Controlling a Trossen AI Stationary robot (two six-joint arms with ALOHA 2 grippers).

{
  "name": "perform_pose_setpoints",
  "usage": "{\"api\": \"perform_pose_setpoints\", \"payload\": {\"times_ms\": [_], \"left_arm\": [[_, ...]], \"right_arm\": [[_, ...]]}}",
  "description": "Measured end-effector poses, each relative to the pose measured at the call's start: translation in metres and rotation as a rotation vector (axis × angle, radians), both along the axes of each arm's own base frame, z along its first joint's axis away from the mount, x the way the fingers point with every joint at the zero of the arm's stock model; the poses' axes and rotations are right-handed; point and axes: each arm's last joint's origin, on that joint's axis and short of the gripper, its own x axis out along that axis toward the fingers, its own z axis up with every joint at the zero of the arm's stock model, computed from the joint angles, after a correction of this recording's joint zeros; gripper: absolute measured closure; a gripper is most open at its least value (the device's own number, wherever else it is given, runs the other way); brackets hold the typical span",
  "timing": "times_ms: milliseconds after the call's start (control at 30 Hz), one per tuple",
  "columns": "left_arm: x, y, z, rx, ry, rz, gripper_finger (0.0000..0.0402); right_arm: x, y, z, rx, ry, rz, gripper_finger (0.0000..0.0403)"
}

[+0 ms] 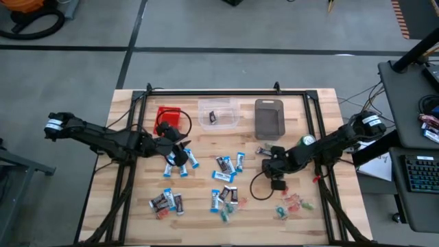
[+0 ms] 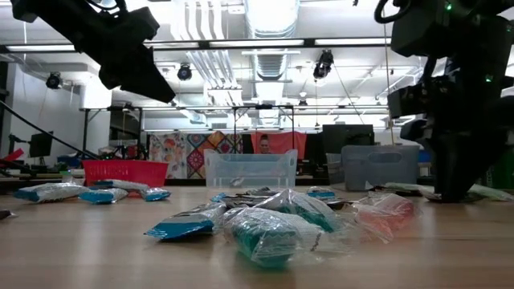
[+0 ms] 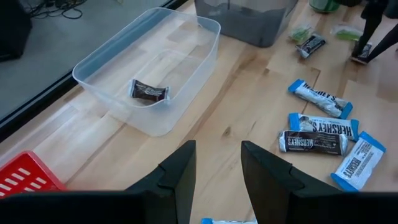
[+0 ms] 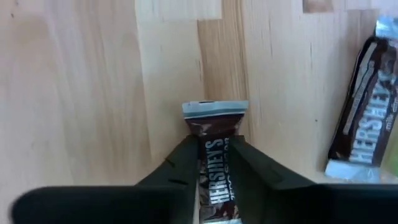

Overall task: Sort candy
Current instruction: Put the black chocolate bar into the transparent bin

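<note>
The right gripper (image 4: pixel 213 163) sat low on the table at about 4 o'clock from table centre, fingers pinched on a dark brown Hershey's bar with a pale-blue crimped end (image 4: pixel 214 134). So the step in hand, by my read, was the pick: bar clamped but lying flat on the pale wooden tabletop (image 1: pixel 206 219), not yet lifted.

The left gripper (image 3: pixel 217 171) hovered at roughly 9 o'clock, just in front of the red slatted plastic bin (image 1: pixel 167 115), fingers parted w/ nothing between them.

The rest of the candy lay loose: blue-and-white wrapped bars (image 1: pixel 180 163) near the left arm, a mixed dark and blue heap (image 1: pixel 224 195) at 6 o'clock, tiny red and green sweets (image 1: pixel 293 204) at 5 o'clock.

One dark bar (image 3: pixel 148 91) already lay in the clear rectangular plastic tub (image 1: pixel 218 113) at 12 o'clock, so the held bar prob. belonged there too. Next move called for a straight lift, then a carry over that tub's rim, clear of the grey bin (image 1: pixel 268 118) just beside it, and a release.
</note>
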Motion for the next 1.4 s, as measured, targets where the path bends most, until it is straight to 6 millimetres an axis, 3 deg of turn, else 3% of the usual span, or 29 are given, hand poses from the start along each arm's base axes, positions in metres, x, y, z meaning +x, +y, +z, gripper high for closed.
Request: {"api": "perform_pose_setpoints", "payload": {"times_ms": [167, 333, 633, 867, 1100, 1233, 1400], "left_arm": [[0.001, 0.000, 0.001, -0.003, -0.014, 0.000, 0.0290], [0.001, -0.001, 0.001, -0.029, -0.010, -0.037, 0.0290], [0.004, -0.006, 0.003, -0.039, -0.038, -0.090, 0.0290], [0.004, -0.010, 0.004, -0.040, -0.044, -0.110, 0.0290], [0.004, -0.019, 0.006, -0.048, -0.074, -0.154, 0.0290], [0.003, -0.024, 0.007, -0.052, -0.087, -0.177, 0.0290], [0.003, -0.027, 0.007, -0.052, -0.090, -0.188, 0.0290]], "right_arm": [[0.002, 0.001, 0.001, 0.011, -0.024, 0.001, 0.0391], [0.006, 0.002, 0.008, 0.036, -0.103, 0.003, 0.0394], [0.030, 0.006, 0.030, 0.085, -0.440, 0.060, 0.0395], [0.036, 0.004, 0.034, 0.064, -0.512, 0.074, 0.0395], [0.025, 0.011, 0.019, 0.037, -0.674, 0.134, 0.0394], [0.006, 0.010, -0.002, -0.032, -0.614, 0.094, 0.0394], [-0.003, 0.016, -0.008, 0.030, -0.606, 0.071, 0.0394]]}}
